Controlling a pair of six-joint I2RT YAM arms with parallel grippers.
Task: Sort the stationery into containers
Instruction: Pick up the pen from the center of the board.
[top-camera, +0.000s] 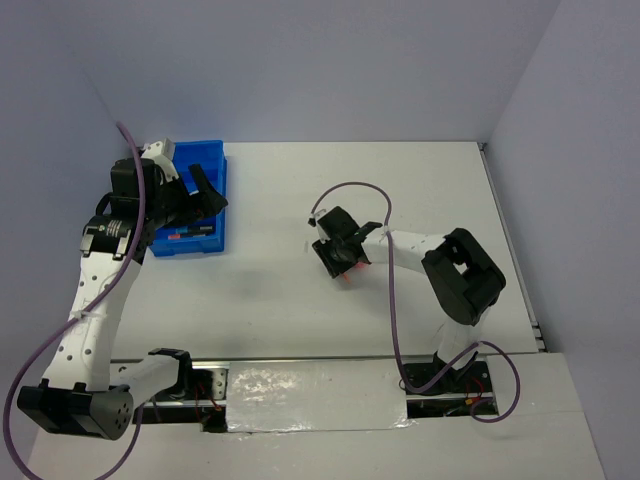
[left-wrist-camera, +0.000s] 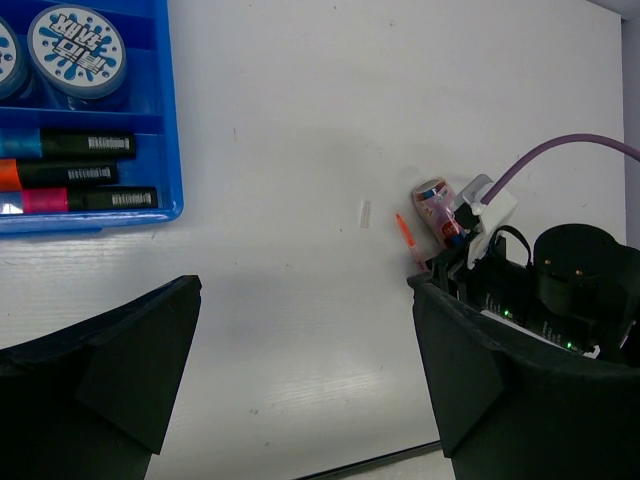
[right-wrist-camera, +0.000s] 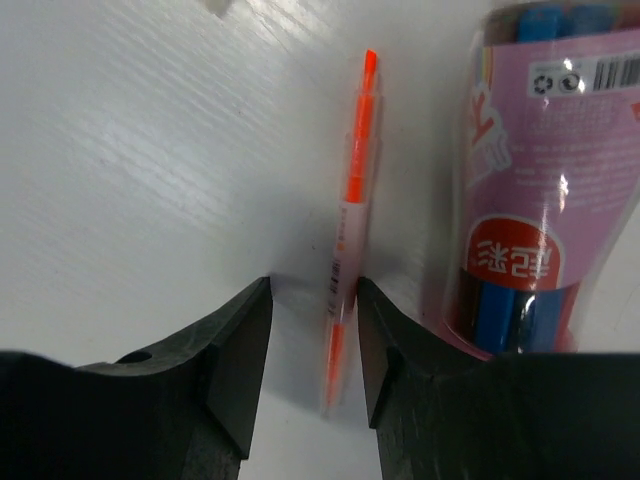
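The blue tray (top-camera: 198, 156) stands at the back left. In the left wrist view the tray (left-wrist-camera: 172, 120) holds two blue-white discs (left-wrist-camera: 77, 45) and the blue (left-wrist-camera: 75, 145), orange (left-wrist-camera: 60, 175) and pink (left-wrist-camera: 85, 200) highlighters. My left gripper (top-camera: 208, 192) hovers beside the tray, open and empty (left-wrist-camera: 305, 290). My right gripper (top-camera: 338, 262) is low at the table's middle. Its jaws are open (right-wrist-camera: 313, 290) on either side of the thin orange stick (right-wrist-camera: 350, 220), which lies against the right finger (right-wrist-camera: 385, 330). The pink-capped tube (right-wrist-camera: 530, 180) lies just right of it. The grey stick is out of view.
A small white scrap (left-wrist-camera: 365, 212) lies on the table left of the orange stick (left-wrist-camera: 405, 238) and the tube (left-wrist-camera: 437, 210). Grey walls enclose the table at the back and sides. A purple cable (top-camera: 352, 188) loops over the right arm.
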